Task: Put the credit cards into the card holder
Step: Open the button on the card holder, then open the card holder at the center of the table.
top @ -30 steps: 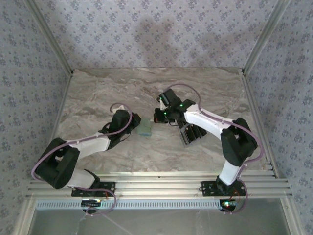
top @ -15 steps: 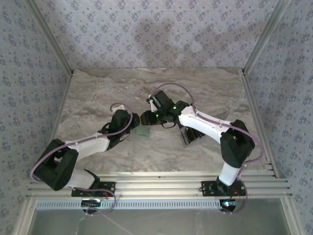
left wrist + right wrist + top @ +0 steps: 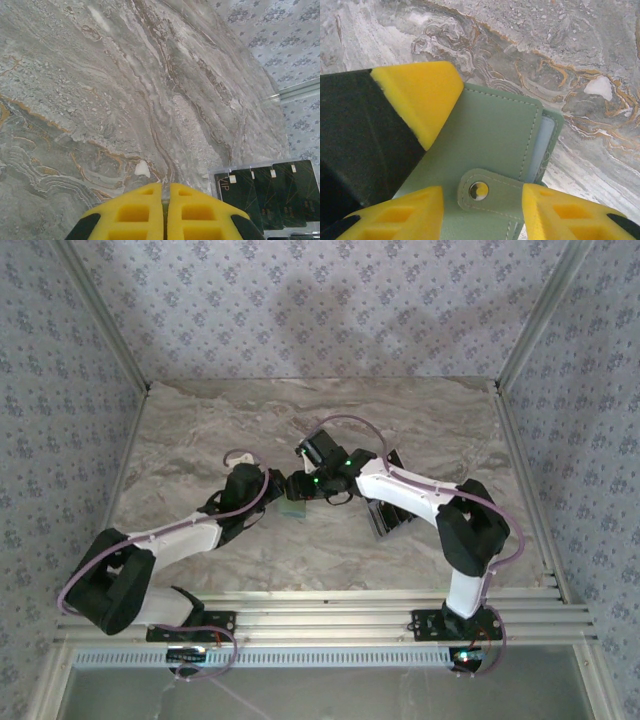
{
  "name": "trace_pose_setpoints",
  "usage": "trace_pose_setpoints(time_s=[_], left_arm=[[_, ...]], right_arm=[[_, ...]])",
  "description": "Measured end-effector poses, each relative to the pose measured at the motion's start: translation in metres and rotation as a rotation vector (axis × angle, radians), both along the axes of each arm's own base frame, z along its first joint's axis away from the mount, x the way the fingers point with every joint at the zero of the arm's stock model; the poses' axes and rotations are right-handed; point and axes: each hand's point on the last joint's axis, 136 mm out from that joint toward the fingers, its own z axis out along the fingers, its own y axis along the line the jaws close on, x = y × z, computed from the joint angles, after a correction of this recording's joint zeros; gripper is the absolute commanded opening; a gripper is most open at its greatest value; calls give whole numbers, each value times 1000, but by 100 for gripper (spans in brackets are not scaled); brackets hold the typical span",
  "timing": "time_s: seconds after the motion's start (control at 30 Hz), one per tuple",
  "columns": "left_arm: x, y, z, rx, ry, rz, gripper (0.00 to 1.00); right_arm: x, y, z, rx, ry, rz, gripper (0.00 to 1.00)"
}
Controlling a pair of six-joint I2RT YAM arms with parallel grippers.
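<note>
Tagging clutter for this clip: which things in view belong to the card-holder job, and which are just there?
Job:
- card holder
- credit cards
- right end effector, open over the holder
- left end effector, shut

Just there:
- marbled tabletop
- aluminium frame rails
- patterned walls

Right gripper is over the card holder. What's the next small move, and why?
Probably close the right gripper on the snap tab and lift it. Its jaws stand open astride the tab, the card holder is snapped shut, and the shut left gripper is holding the holder's edge, which should steady it.
</note>
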Motion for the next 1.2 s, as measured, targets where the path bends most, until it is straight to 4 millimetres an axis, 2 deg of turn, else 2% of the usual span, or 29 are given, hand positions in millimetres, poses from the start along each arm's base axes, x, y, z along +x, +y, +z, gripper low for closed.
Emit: trace_pose_setpoints(time_s=[0.23,0.27,0.5,0.53,0.73,0.9,0.97,1.1,1.13,1.2], left_arm=[[0,2,0,5,0,10,0],[0,2,0,6,0,11,0],[0,2,0,4,1,12,0],[0,2,-1,5,3,10,0],[-2,1,-3,10,11,7,0],[-1,3,3,3,-4,14,0],[-1,3,4,3,-6,15,0],[-1,3,3,4,-6,15,0],[-1,3,3,5,-5,15,2],[-1,3,1,14,-3,12,16]], right_arm=[[1,2,-4,1,3,-2,43],[1,3,-4,1,3,-1,40],[-4,6,-11,-15,11,7,2],[-5,7,-12,-18,11,9,0],[-3,1,-19,-22,13,2,0],[10,-42,-47,-107,51,-93,0],[15,-54,-52,-129,63,-120,0],[12,-51,-49,-123,57,-111,0],[11,-49,-48,-120,54,-107,0],[10,-47,-44,-113,51,-102,0]])
